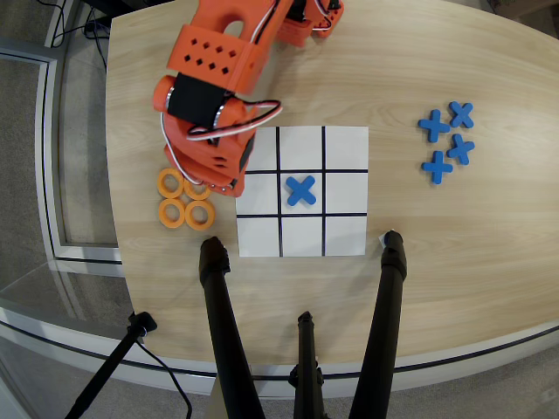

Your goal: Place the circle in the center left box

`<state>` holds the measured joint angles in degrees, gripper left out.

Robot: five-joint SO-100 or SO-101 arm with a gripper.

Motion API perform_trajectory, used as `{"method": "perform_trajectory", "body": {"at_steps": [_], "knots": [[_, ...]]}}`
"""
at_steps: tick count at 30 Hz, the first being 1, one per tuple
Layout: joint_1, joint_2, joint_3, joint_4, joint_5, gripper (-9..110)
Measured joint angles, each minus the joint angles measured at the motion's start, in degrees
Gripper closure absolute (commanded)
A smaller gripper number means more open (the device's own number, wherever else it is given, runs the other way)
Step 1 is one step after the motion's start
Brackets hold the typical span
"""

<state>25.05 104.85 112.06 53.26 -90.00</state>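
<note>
Several flat orange rings lie in a cluster left of the paper grid; three show whole, such as one (171, 212). The fourth ring (194, 188) is partly covered by my gripper (210, 185), which hangs right over it. The orange arm reaches down from the top edge and hides the fingertips, so I cannot tell whether they are open or shut. The middle-row end cell at image-right (345, 192) is white and bare. A blue X (300, 190) lies in the grid's middle cell.
Several blue crosses (447, 140) lie in a group at the table's right. Black tripod legs (218, 305) (390, 288) stand at the near edge, just below the grid (302, 236). The arm's base (306, 22) is at the top.
</note>
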Motion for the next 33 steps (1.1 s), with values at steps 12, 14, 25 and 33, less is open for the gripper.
{"method": "perform_trajectory", "body": {"at_steps": [12, 14, 25, 33], "knots": [[2.46, -9.93, -1.76, -5.98, -2.02, 86], [2.29, -11.16, -1.76, -7.29, -2.02, 86], [3.43, -16.96, 0.09, -15.29, -2.99, 86], [3.87, -18.02, 4.39, -18.63, -3.87, 86]]}}
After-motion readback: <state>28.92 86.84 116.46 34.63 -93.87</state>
